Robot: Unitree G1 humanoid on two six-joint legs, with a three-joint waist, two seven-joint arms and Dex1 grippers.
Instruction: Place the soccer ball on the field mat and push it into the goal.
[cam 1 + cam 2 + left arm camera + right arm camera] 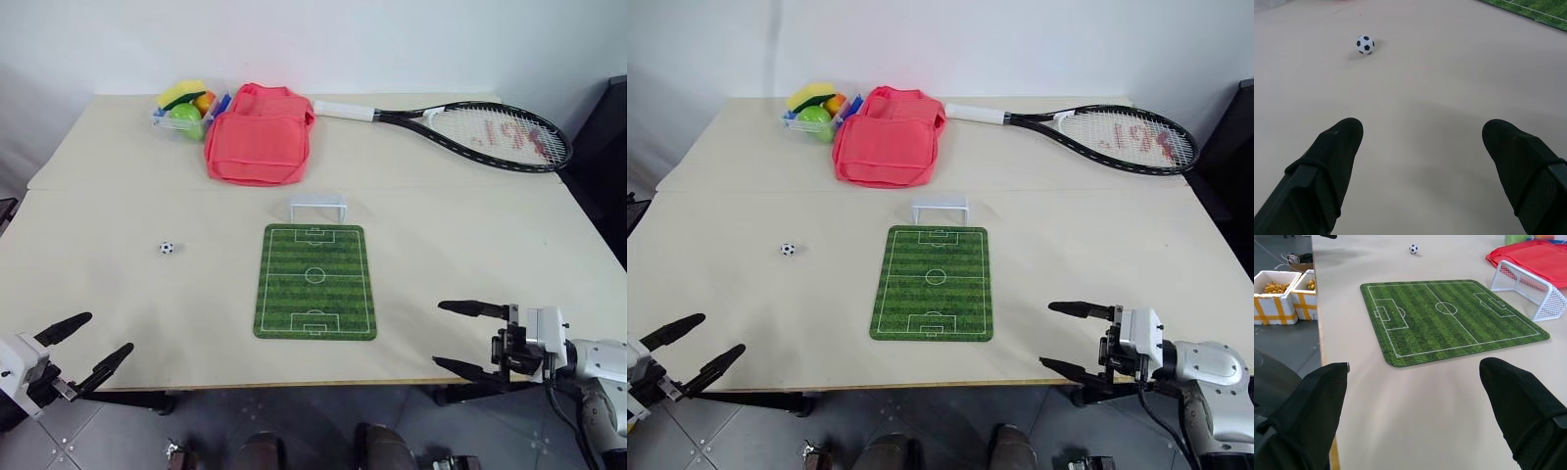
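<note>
The tiny black-and-white soccer ball (pixel 167 248) lies on the bare table, left of the green field mat (pixel 315 281). The small white goal (pixel 317 208) stands at the mat's far end. My left gripper (pixel 93 341) hovers open at the table's near left edge, well short of the soccer ball (pixel 1365 44). At the near right edge my right gripper (pixel 457 337) is open too, its fingers pointing left toward the field mat (pixel 1449 318), with nothing between them. The goal (pixel 1529 281) and the ball (pixel 1413 248) also show past the right fingers.
A pink fabric bag (pixel 259 133) lies at the back, with a clear tub of toy fruit and a green ball (pixel 186 110) to its left. A tennis racket (pixel 470 130) lies at the back right. Foam boxes (pixel 1283 293) stand on the floor beside the table.
</note>
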